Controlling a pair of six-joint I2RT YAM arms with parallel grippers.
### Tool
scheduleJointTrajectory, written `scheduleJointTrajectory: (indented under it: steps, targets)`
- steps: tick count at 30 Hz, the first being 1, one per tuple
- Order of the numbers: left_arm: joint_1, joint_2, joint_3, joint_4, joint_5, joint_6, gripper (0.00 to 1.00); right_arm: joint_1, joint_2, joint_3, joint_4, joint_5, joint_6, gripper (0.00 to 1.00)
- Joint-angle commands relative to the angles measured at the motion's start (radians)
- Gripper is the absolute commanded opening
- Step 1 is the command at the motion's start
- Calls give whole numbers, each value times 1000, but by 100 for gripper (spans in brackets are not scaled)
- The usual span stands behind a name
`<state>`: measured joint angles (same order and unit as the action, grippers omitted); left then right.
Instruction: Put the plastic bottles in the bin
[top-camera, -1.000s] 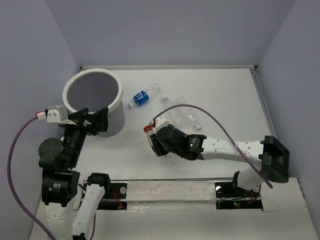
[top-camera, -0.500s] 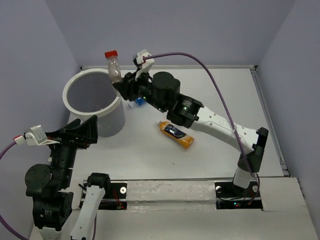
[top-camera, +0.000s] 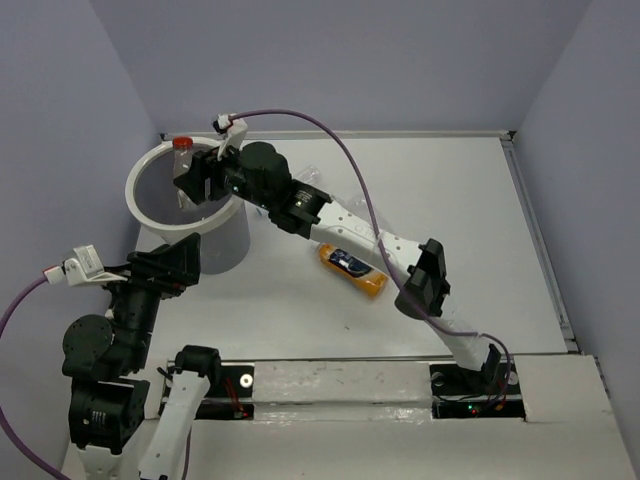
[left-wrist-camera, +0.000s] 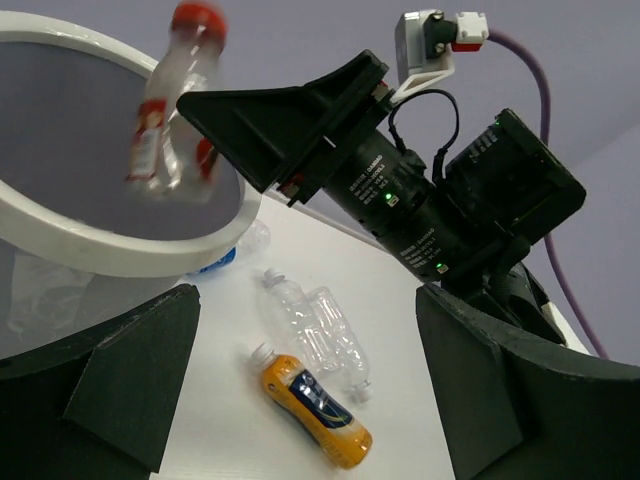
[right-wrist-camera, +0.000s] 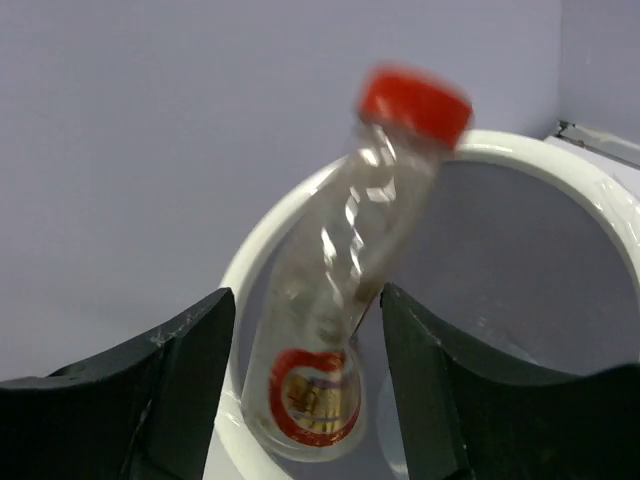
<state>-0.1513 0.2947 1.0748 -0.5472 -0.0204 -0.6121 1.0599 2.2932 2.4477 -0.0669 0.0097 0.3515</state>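
The bin (top-camera: 225, 245) at the upper left of the overhead view was grey outside and inside, with a white rim. The bottle (right-wrist-camera: 350, 250) above it was clear, with a red cap and a red-and-white label. Near the middle lay an orange-yellow bottle (top-camera: 352, 268) with a white cap and a dark blue label, on a white table (top-camera: 450, 200). The looping cable (top-camera: 300, 118) was purple, and the walls (top-camera: 350, 60) were pale lilac.

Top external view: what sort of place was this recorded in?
Most likely a robot lab test cell, not a home: a white table boxed in by plain lilac walls, a left arm and right arm bolted at its near edge, and staged props, a grey bin and an orange-yellow bottle.
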Motion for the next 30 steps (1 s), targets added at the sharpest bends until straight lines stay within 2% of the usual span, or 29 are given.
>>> scheduleJointTrajectory:
  steps: [1,5,9,10,11,12,13,17,20,23,24,28,30]
  targets:
    - [-7,4,-6,23,51,-2,99,-21,-98,-28,52,-24,58,75]
    - [-5,26,-36,78,144,-11,99,-41,-253,-198,74,-17,55,76]
    - [-5,63,-107,150,258,-58,99,-98,-518,-586,206,-16,75,70]
    - [-4,73,-157,170,311,-78,99,-133,-640,-774,223,-16,79,67]
    - [-4,92,-189,214,339,-90,99,-153,-700,-868,234,-14,87,65]
    - [-4,103,-222,239,359,-106,99,-175,-757,-956,242,-2,90,64]
    - [-7,116,-287,284,400,-132,99,-225,-867,-1124,240,27,99,63]
    - [-25,182,-404,394,429,-184,99,-387,-1082,-1442,191,1,122,63]
    - [-131,217,-444,441,306,-239,99,-466,-1169,-1582,128,4,112,64]
    - [-334,295,-452,469,127,-282,99,-549,-1201,-1618,69,1,80,70]
    - [-449,322,-452,475,29,-305,99,-583,-1190,-1618,24,-1,67,71]
    - [-679,504,-463,547,-200,-401,99,-662,-1094,-1590,1,-126,21,81]
    - [-714,625,-478,616,-220,-439,99,-663,-1048,-1554,-25,-154,-8,82]
